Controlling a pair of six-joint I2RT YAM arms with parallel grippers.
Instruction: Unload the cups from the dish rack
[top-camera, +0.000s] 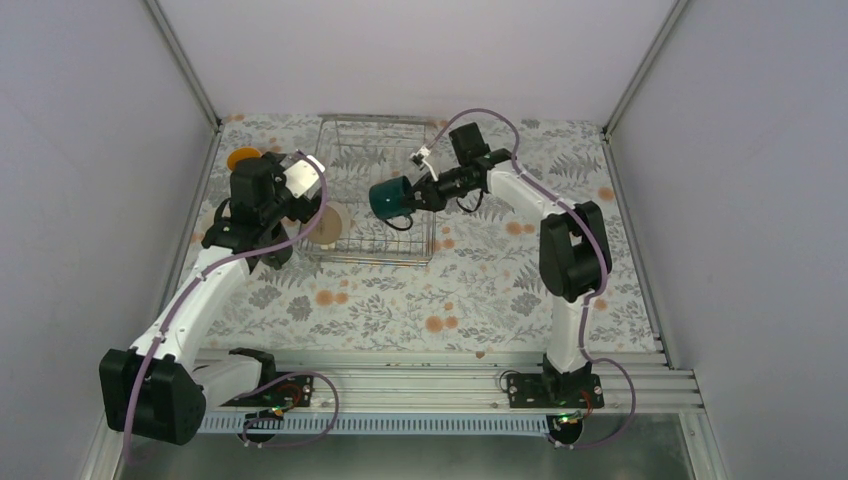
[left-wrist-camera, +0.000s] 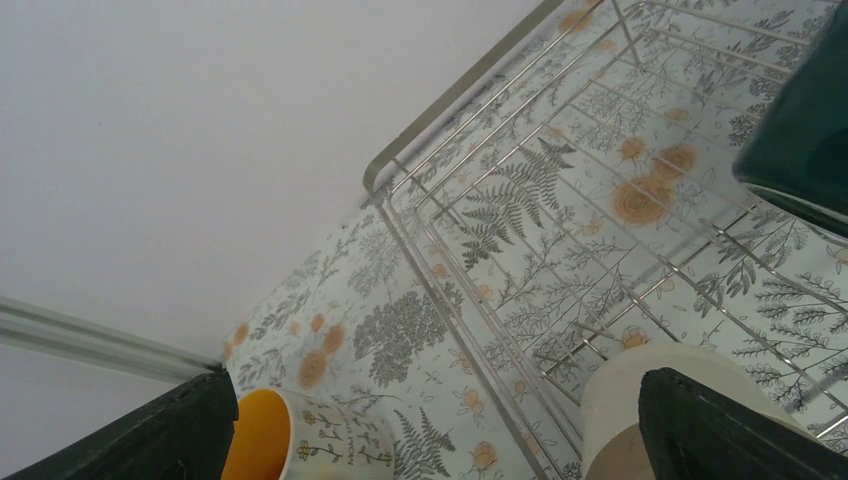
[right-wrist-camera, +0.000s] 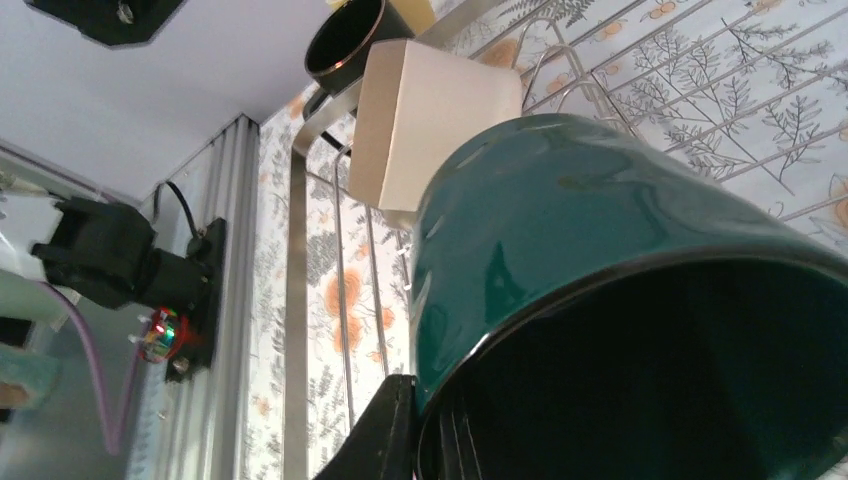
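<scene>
The silver wire dish rack (top-camera: 372, 245) sits at the back middle of the table. My right gripper (top-camera: 420, 194) is shut on the rim of the dark green cup (top-camera: 391, 198) and holds it tilted above the rack; in the right wrist view one finger (right-wrist-camera: 398, 432) presses the outside of the green cup (right-wrist-camera: 600, 240). My left gripper (top-camera: 292, 212) is open at the rack's left side. Its jaws stand wide apart in the left wrist view (left-wrist-camera: 440, 445). The cream cup (top-camera: 328, 222) (left-wrist-camera: 640, 385) is inside the rack by the right finger. The yellow-orange cup (top-camera: 243, 157) (left-wrist-camera: 300, 435) is on the table left of the rack. A black cup (right-wrist-camera: 350, 40) shows beyond. The pale cup is in view.
The flowered tablecloth (top-camera: 480, 290) covers the table. Grey walls close in the back and both sides. The metal rail (top-camera: 450, 385) with the arm bases runs along the near edge. The left arm's white wrist block (right-wrist-camera: 430, 120) is close to the green cup.
</scene>
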